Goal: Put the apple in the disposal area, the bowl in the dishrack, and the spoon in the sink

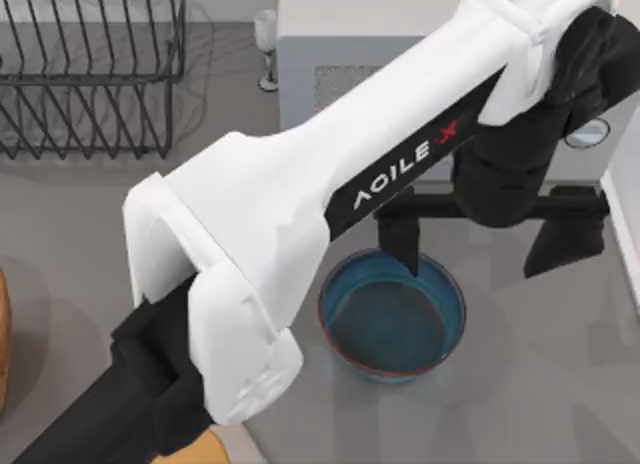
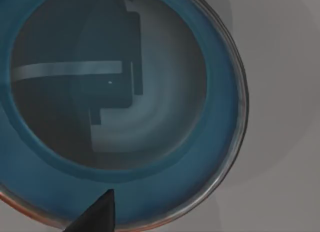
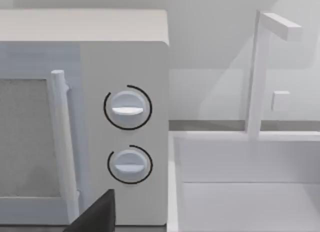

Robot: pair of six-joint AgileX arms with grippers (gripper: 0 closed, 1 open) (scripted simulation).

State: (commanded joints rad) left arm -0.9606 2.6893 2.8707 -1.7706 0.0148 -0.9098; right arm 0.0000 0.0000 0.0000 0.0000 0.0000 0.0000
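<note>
Left arm's white link (image 1: 300, 214) crosses the top view, nearest the camera. Left gripper (image 1: 490, 239) hangs over the bowl (image 1: 392, 319), fingers spread wide: one finger (image 1: 398, 234) dips at the far rim, the other finger (image 1: 565, 239) sits outside, right of it. Nothing gripped; contact unclear. Bowl upright, teal, reddish rim, empty, centre-right on the table (image 1: 540, 384). Dishrack (image 1: 90, 69) top left, cropped. Right gripper's state: cannot tell; its wrist view faces a microwave (image 3: 85, 117) beside the sink (image 3: 245, 187).
</note>
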